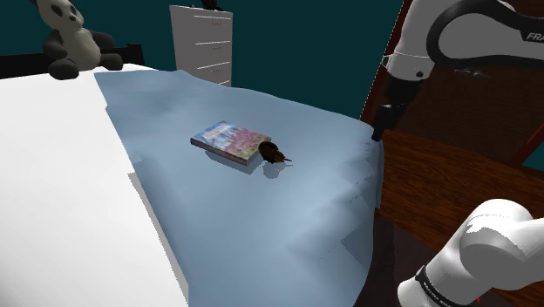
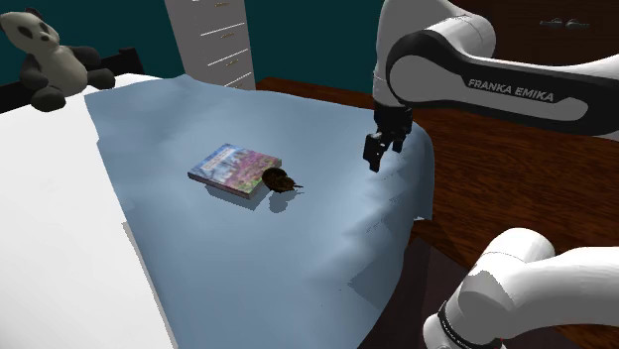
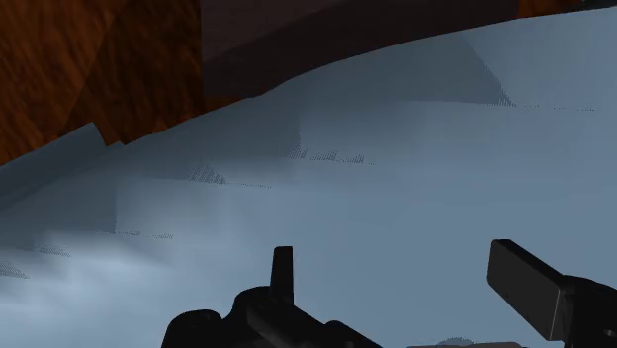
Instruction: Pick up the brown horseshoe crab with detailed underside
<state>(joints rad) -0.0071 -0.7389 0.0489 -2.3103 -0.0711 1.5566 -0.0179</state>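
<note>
A small dark brown horseshoe crab (image 1: pixel 274 154) (image 2: pixel 279 180) lies on the pale blue bed cover (image 1: pixel 261 218) (image 2: pixel 258 258), touching the near corner of a colourful book (image 1: pixel 230 142) (image 2: pixel 234 167). My black gripper (image 1: pixel 380 122) (image 2: pixel 381 149) hangs above the cover's edge, well off to the crab's right in both exterior views. In the wrist view the fingers (image 3: pixel 284 272) stand apart over bare blue cover (image 3: pixel 346 198), with nothing between them.
A toy panda (image 1: pixel 71 42) (image 2: pixel 48 61) sits at the far left of the bed. A white chest of drawers (image 1: pixel 202 44) (image 2: pixel 210 40) stands behind. Reddish-brown wooden floor (image 1: pixel 453 174) (image 2: pixel 496 169) lies past the cover's right edge.
</note>
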